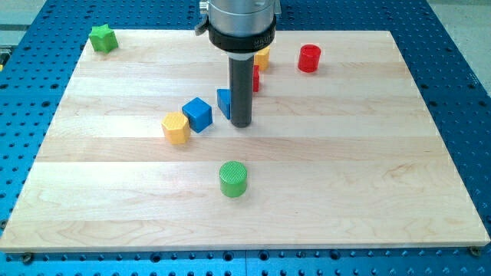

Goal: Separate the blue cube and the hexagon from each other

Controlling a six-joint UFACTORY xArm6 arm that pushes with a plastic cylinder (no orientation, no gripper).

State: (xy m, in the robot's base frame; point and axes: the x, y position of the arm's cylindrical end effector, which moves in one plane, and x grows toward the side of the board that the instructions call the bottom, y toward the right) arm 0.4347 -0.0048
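Nearest the view's bottom stands a green ribbed cylinder block [233,179] on the pale wooden board [368,192]. Farther up, the yellow hexagon block [176,128] touches the blue cube block [198,114] on its right. My tip [241,123] rests just right of them, beside a second blue block [223,103]; the arm carries no pincer, only this rod. Separating cleanly probably means pushing one block only, away from its partner. Beyond lie partly hidden red [256,79] and yellow blocks [262,57], a red cylinder [309,58] and a green star [102,38].
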